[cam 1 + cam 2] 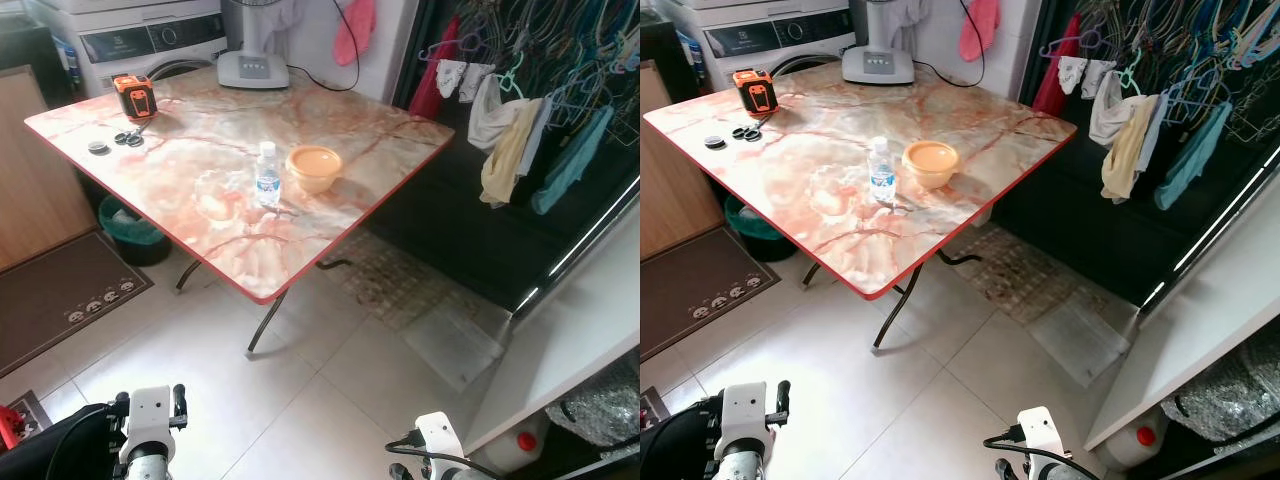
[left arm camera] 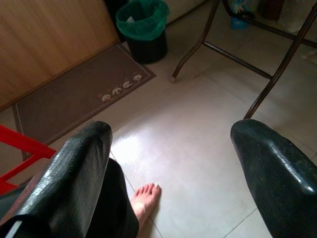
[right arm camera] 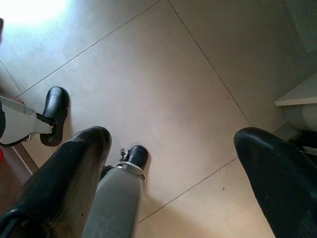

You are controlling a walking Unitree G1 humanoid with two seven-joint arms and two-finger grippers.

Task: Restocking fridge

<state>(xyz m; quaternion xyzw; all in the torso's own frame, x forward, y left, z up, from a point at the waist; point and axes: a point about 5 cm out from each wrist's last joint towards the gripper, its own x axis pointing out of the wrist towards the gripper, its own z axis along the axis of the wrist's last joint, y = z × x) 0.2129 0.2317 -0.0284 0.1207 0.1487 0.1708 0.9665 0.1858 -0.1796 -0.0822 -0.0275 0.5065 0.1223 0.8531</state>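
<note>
A clear water bottle (image 1: pixel 267 175) with a blue label stands upright near the middle of the marble-patterned table (image 1: pixel 190 120). Right of it sits an orange bowl (image 1: pixel 314 167). Both arms hang low in front of the table, well short of it. In the left wrist view my left gripper (image 2: pixel 171 144) is open over the tiled floor, with nothing between its fingers. My right gripper (image 3: pixel 171 144) is open too, above the floor tiles.
An orange-black device (image 1: pixel 134 96) and a fan base (image 1: pixel 253 68) stand at the table's far side. A washing machine (image 1: pixel 150 40) is behind, a green-lined bin (image 1: pixel 128 225) under the table, a brown mat (image 1: pixel 60 295) left. Hanging clothes (image 1: pixel 520 130) and a white panel (image 1: pixel 590 320) are right. A person's bare foot (image 2: pixel 146 196) is close.
</note>
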